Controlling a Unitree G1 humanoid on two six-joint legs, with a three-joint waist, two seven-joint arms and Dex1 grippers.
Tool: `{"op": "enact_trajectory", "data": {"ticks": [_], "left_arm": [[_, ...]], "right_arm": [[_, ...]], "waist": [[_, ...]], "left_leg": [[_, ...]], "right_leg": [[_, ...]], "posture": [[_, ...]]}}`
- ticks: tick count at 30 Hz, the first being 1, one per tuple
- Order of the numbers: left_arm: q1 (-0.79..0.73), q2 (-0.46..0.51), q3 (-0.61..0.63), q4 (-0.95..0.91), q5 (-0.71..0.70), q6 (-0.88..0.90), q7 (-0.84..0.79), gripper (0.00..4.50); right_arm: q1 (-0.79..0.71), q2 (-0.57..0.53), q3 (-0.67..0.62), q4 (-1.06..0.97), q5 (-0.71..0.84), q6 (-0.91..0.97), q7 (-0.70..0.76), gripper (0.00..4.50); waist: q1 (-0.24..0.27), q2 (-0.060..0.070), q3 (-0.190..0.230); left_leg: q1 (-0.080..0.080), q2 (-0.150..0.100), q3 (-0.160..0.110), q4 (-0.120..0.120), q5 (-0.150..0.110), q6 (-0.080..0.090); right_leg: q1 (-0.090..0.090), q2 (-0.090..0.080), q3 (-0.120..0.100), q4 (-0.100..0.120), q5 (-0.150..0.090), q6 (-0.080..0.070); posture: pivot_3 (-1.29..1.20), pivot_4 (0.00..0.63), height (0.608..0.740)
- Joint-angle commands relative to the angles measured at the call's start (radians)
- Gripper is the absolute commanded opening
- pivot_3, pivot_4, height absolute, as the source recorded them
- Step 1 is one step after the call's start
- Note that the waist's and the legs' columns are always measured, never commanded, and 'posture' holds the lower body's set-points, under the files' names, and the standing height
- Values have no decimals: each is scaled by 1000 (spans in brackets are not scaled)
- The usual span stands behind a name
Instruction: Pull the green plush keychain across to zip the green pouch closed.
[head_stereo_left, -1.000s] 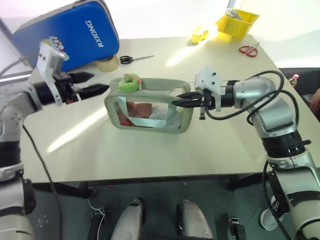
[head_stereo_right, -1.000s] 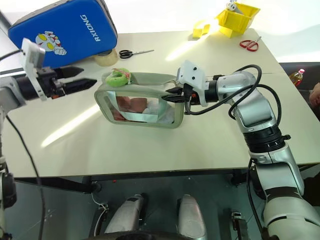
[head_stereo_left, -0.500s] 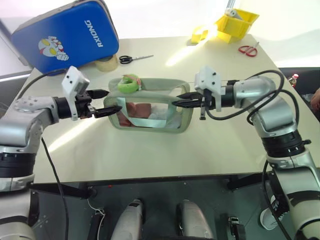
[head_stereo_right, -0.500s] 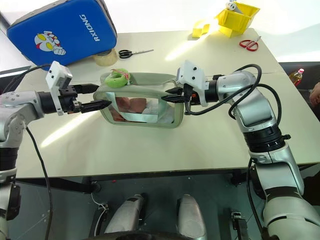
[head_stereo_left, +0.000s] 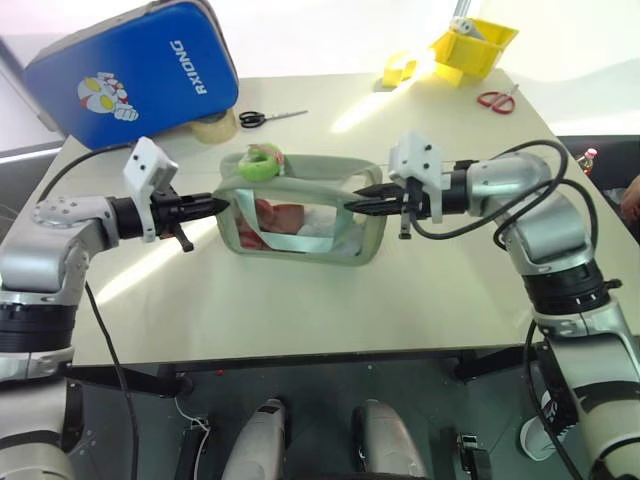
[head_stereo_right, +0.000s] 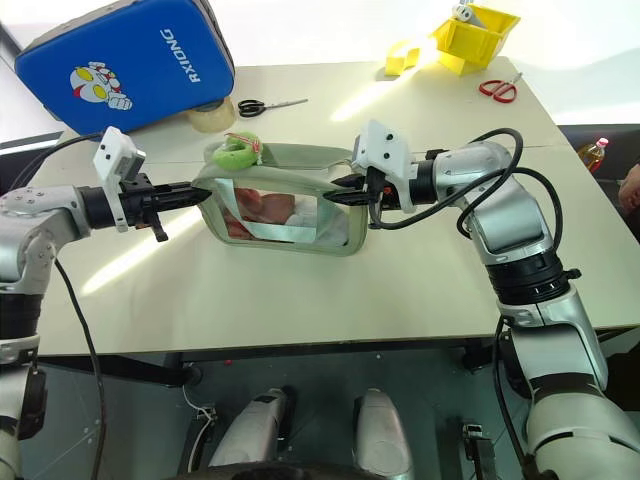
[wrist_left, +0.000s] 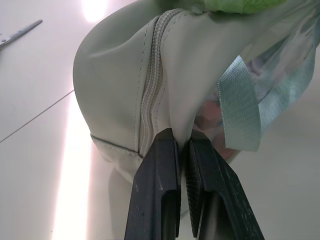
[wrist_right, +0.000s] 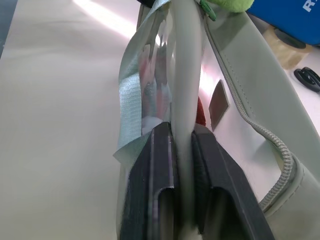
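The left gripper (head_stereo_left: 222, 202) and right gripper (head_stereo_left: 352, 207) pinched opposite ends of the green pouch (head_stereo_left: 300, 215); the green plush keychain (head_stereo_left: 259, 165) sat nearer the left one.

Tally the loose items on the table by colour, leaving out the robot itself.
Green: 2, the green pouch and the green plush keychain
Blue: 1, the blue hard case
Yellow: 2, the yellow bin and a yellow piece beside it
Black: 1, black-handled scissors
Red: 1, red-handled scissors
Tan: 1, tape roll
Total: 8
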Motion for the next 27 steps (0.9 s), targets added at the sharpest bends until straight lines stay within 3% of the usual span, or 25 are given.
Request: {"op": "enact_trajectory", "data": {"ticks": [1, 6, 11, 15, 27], "left_arm": [[-2, 12, 46, -39, -18, 8, 10, 0], [8, 10, 65, -99, -35, 59, 50, 0], [21, -9, 84, -177, -65, 122, 103, 0], [23, -27, 86, -213, -85, 156, 132, 0], [32, -29, 89, -225, -102, 164, 148, 0]], "right_arm": [[-45, 5, -30, -4, 21, 12, 1, 2118], [-110, 1, -53, 4, 38, 35, 1, 4448], [-189, 96, -46, -78, 66, 116, -93, 4448], [-212, 200, 35, -136, 22, 99, -151, 4448], [-275, 330, 152, 122, -188, -135, -258, 4448]], "waist": [[0, 0, 0], [0, 0, 0], [-1, 0, 0], [0, 0, 0], [-2, 0, 0]], "left_leg": [[0, 0, 0, 0, 0, 0], [0, 0, 0, 0, 0, 0], [0, 0, 0, 0, 0, 0], [0, 1, -1, 0, 0, 0], [0, 0, -1, 1, 2, -2]], "right_leg": [[0, 0, 0, 0, 0, 0], [0, 0, 0, 0, 0, 0], [0, 0, 0, 0, 0, 0], [0, 1, 0, 1, 0, 0], [-3, 1, 0, 6, 0, 0]], "posture": [[0, 150, 740], [0, 150, 740], [0, 150, 740], [0, 150, 740], [0, 150, 740]]}}
